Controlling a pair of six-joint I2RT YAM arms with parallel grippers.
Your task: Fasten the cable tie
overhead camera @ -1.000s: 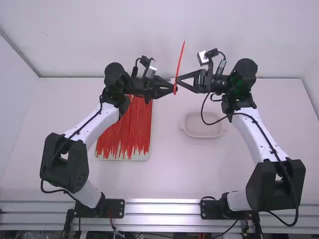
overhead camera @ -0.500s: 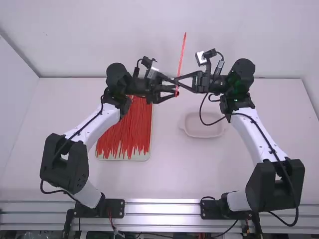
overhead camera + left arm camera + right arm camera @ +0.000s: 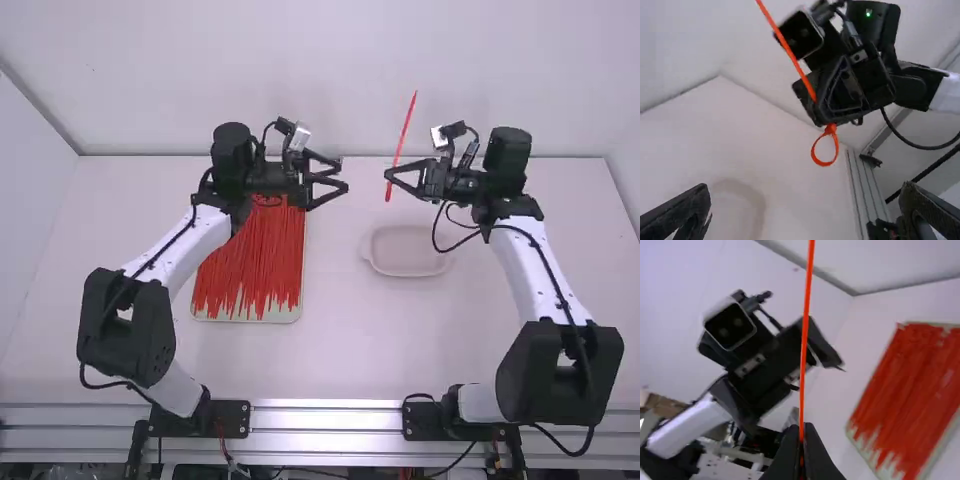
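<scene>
Looped cable tie held aloft by the right claw

The right claw (image 3: 390, 184) pinches the red cable tie (image 3: 401, 140) in the air near the white dish (image 3: 408, 252), tail pointing up, while the left claw (image 3: 340, 176) gapes empty close by. Held by so little, the tie could swivel or slip out. Whether its loop (image 3: 825, 149) has truly locked is too small to tell

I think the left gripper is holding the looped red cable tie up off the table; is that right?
Not quite. It is the right gripper that holds the looped red cable tie up off the table, as the left wrist view shows. The left gripper is open and apart from the tie.
</scene>
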